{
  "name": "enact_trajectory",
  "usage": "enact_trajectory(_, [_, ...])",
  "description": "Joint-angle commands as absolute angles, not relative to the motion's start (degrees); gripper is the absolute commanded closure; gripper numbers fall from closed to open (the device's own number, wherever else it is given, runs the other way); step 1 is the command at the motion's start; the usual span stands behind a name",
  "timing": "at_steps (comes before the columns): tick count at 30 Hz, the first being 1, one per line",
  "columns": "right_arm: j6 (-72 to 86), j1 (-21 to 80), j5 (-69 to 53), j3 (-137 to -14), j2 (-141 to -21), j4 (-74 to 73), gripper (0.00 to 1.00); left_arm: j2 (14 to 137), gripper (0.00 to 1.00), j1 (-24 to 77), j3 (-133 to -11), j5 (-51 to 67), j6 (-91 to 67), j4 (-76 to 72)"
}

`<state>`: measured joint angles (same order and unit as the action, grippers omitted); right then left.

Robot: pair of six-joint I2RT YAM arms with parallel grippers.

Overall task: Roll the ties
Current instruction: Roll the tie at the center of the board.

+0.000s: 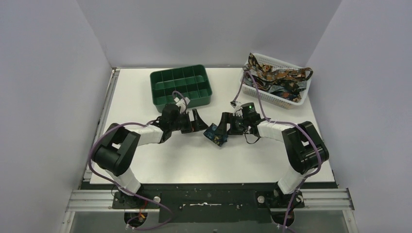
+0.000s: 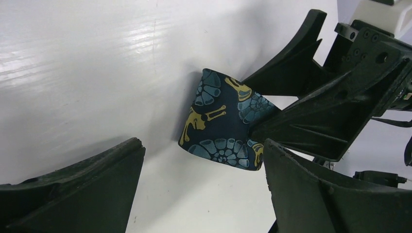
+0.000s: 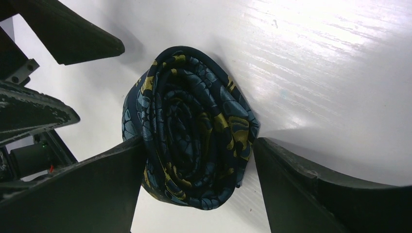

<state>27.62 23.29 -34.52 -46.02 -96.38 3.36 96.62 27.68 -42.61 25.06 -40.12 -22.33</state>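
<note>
Rolling looks done: 1 rolled tie [image 3: 194,131] sits mid-table [image 1: 160,160] — right gripper [image 3: 199,141] fingers pressed on both its sides, left gripper [image 2: 203,145] spread and empty beside it. Next, probably a firm lift to the green compartment tray [image 1: 184,101] — without unwinding

one rolled tie [image 1: 215,134], several loose ties [image 1: 277,77], one tray [image 1: 184,101], one basket [image 1: 279,98]

We record the rolled tie [image 3: 192,131] as dark navy with blue shell motifs and yellow figures. The tray [image 1: 187,102] is green; the basket [image 1: 286,101] and worktop [image 1: 194,160] are white.
</note>
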Motion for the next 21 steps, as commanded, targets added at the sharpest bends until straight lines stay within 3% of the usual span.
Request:
enact_trajectory(1, [25.9,23.1,-35.5,-45.2,-97.1,6.2,0.20,98.2,0.10,28.7,-43.1,27.9,-39.8,-26.1])
enact_trajectory(10, [27.2,20.1,-39.4,-40.3,-96.9,11.0,0.29,101.5,0.11,30.8,-42.9,27.9,-41.5,-29.4])
enact_trajectory(21, [25.8,18.0,-41.7,-36.9,-97.8,14.1,0.31,105.9,0.12,32.3,-44.4,33.7,-41.9,-33.2])
